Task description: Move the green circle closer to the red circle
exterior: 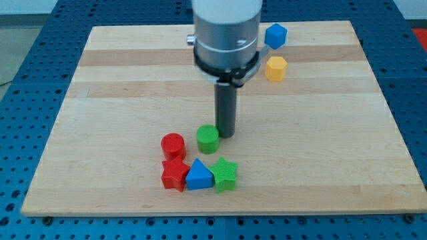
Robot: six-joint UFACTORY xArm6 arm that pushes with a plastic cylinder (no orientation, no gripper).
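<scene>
The green circle [207, 139] lies near the middle of the wooden board [120, 87], toward the view's bottom. The red circle [173, 145] lies just to its left with a narrow gap between them. My tip [225, 135] rests on the board at the green circle's right edge, touching it or nearly so. The arm's grey body rises from the rod toward the view's top.
Below the two circles a red star-shaped block [175, 175], a blue triangle [199, 175] and a green star [225, 175] sit in a tight row. A blue block [275, 35] and a yellow block [275, 68] lie at the top right.
</scene>
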